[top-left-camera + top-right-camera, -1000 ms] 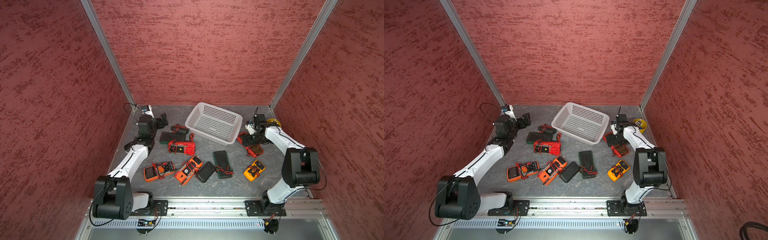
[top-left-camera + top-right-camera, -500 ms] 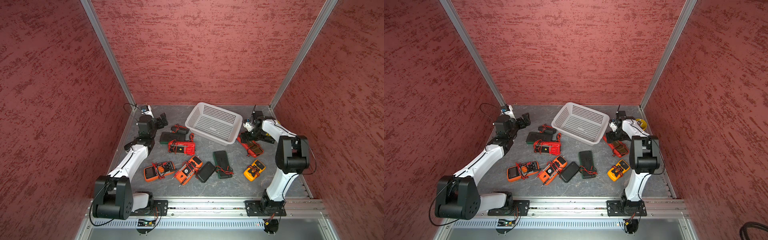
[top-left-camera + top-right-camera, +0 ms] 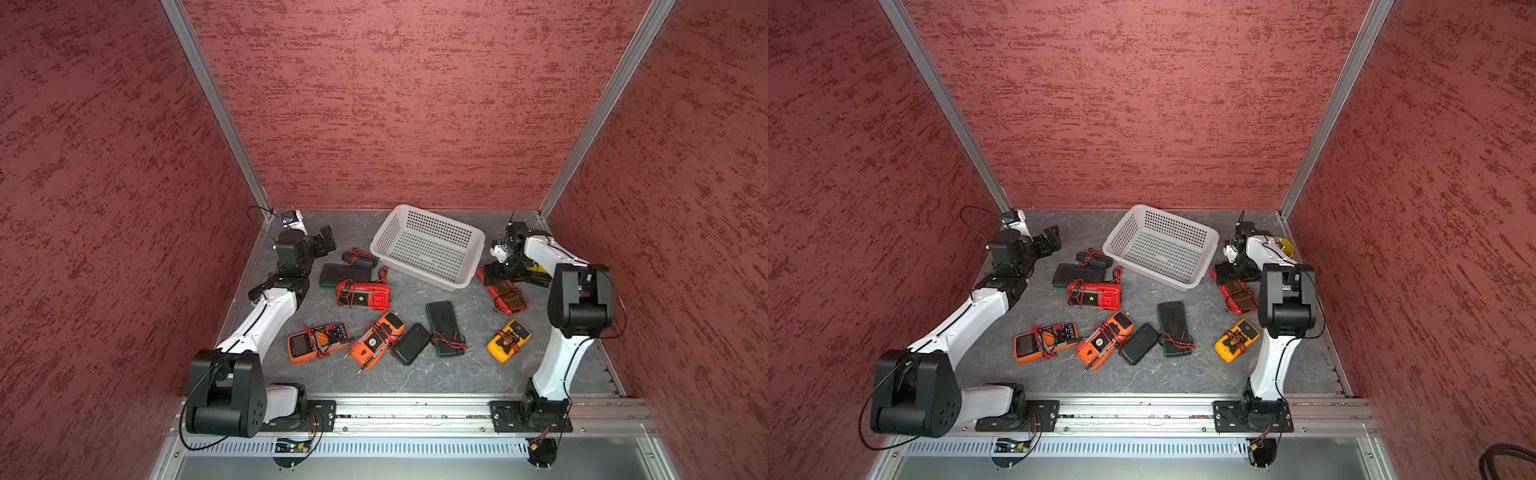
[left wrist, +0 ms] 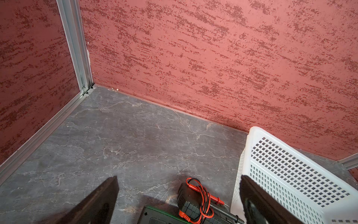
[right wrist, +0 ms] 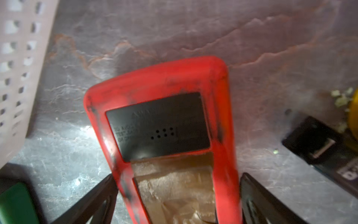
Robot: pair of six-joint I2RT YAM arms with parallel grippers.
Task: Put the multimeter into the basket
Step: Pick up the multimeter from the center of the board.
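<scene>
My right pincer (image 5: pixel 177 179) stands spread, one finger on each side of the red meter (image 5: pixel 164 77); contact cannot be confirmed. The meter lies back up on the table (image 3: pixel 415 374), just right of the basket (image 3: pixel 432 249), outside it. My left pincer (image 4: pixel 178 179) hangs spread at far left

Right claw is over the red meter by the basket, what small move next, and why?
Probably close the right claw on the red meter: its jaws stand open on either side of the meter's body, which lies beside the empty basket.
</scene>
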